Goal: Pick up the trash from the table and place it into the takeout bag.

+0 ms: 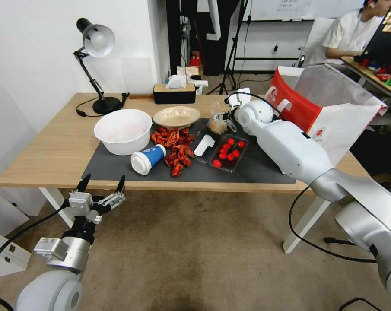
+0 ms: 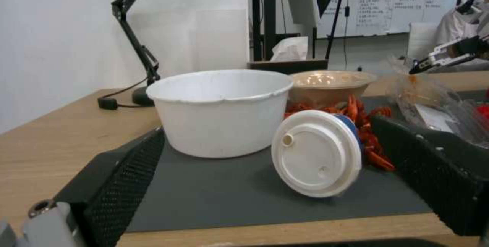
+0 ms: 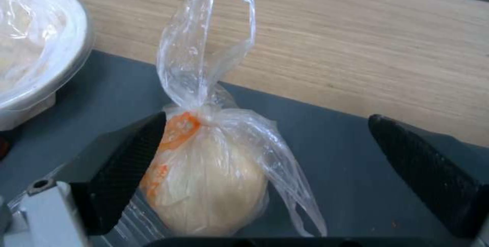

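Bright even indoor light, soft shadows, wide-angle bend at head view edges, wrist views soft w/ blurry bg

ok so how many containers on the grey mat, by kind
bowls: 2, white bowl and beige bowl
lidded paper cup: 1
clear plastic trays: 2, tomato tray and spoon tray
tied clear bag: 1
total: 6
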